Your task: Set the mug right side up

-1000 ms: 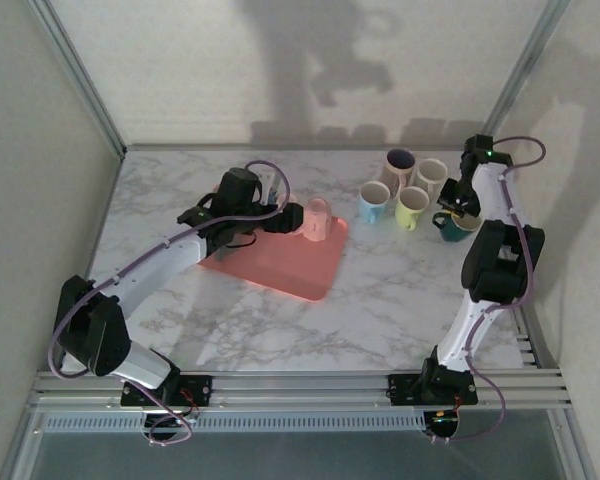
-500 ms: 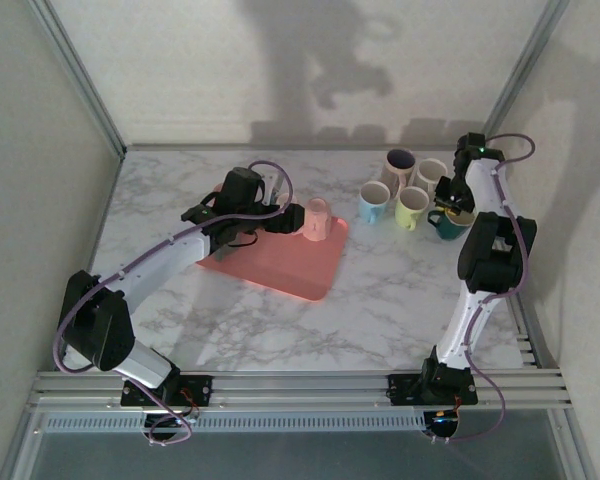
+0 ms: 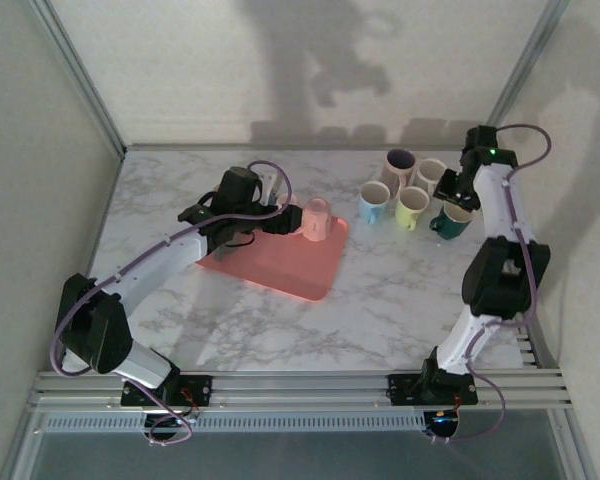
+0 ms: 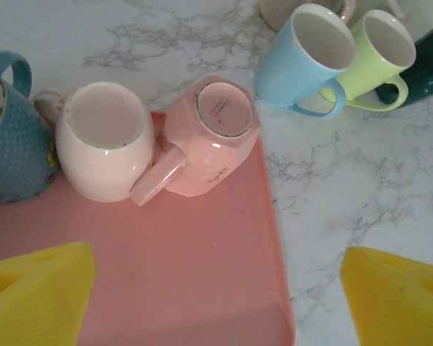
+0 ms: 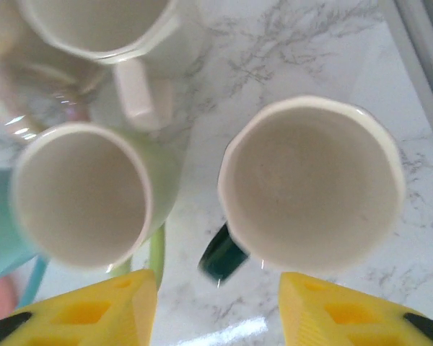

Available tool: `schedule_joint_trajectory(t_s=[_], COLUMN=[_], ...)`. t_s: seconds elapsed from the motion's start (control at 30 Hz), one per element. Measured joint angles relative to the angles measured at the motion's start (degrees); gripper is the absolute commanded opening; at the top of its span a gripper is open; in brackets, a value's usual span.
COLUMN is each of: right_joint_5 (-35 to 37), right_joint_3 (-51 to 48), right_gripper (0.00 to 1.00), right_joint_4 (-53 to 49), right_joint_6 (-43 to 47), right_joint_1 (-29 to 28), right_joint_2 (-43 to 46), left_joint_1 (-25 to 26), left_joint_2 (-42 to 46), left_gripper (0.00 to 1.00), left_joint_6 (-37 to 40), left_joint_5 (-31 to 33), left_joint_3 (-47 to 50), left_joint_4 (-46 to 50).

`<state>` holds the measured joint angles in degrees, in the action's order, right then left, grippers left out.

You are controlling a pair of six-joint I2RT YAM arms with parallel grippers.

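Claws on both arms stand apart and hold nothing. The pink mug (image 4: 213, 137) stands bottom up at the far right corner of a pink tray (image 4: 166, 288), its stamped base facing the left wrist camera. Its handle points back toward the left claw (image 4: 216, 303), which hangs over the tray short of the mug, one finger to either side. From above, the same claw (image 3: 280, 222) sits just left of the mug and apart from it. A white mug (image 4: 105, 140) stands bottom up just beside the handle.

The right claw (image 5: 216, 310) hangs above a dark green mug (image 5: 314, 184) that stands upright on the counter (image 3: 380, 300), well apart from the tray. A yellow-green mug (image 5: 83, 194) is just left of it.

The counter is white marble with grey veins. Pale walls and metal corner posts close it in, and arm shadows fall on the back wall. A light blue mug (image 4: 303, 61) stands off the tray's far right corner.

A blue dotted mug (image 4: 7, 137) is cut off by the left edge of the left wrist view. In the top view the left arm covers the tray's far left part. The print on the pink mug's base is too small to read. The mugs at the top of the right wrist view are blurred and cropped.
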<state>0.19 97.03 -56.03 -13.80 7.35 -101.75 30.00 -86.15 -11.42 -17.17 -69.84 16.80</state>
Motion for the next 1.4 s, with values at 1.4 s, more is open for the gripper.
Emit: schedule_joint_trajectory(t_s=[1.4], right_joint_5=[-37.62], right_joint_3=[-18.71], right_gripper=[0.6], right_joint_4=[4.5], right_joint_6=[8.7], right_joint_1=[-4.31], right_joint_2=[21.03], left_joint_1=[-2.86], left_joint_2=[-33.22], left_gripper=[0.81], left_joint_6=[68.85], left_joint_5=[-13.35], left_joint_3=[-25.09], left_joint_4=[3.67])
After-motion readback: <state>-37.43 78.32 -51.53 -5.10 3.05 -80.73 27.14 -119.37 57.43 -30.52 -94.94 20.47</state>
